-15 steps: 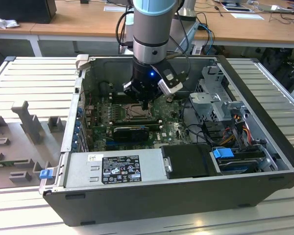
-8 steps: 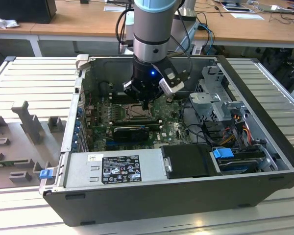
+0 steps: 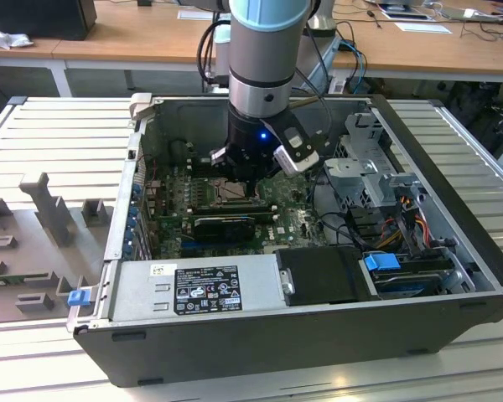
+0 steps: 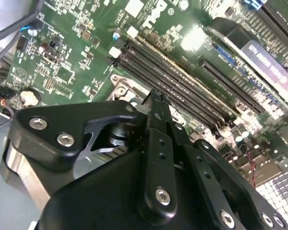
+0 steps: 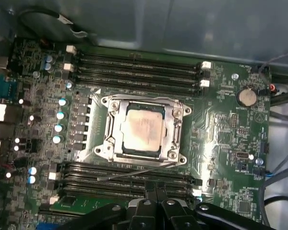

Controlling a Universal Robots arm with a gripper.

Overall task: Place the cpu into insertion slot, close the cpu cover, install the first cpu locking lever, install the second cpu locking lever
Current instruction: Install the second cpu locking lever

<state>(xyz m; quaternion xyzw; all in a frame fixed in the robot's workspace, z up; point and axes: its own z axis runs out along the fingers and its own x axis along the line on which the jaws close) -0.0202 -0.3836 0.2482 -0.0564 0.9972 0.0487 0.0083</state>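
The cpu lay flat in the insertion slot, its pale metal top facing up; being square, it had no long axis to speak of, and its edges ran parallel to the socket's sides. The cpu cover was down over it, the silver frame ringing the chip so that the top showed through the window. A thin locking lever stood free along the near side of the socket, slanting across the memory slots there rather than tucked in (whether the other lever was latched could not be told). More memory slots ran along the far side of the socket, their length parallel to its edge, and a coin battery sat on the green motherboard well apart from it.

The gripper hung near the lever side of the socket in the first wrist view, its black fingers pressed together with nothing between them, their tips just above the slots in the second wrist view. In the exterior view the arm reached straight down into the open computer case, beside the grey drive cage and above the black graphics card
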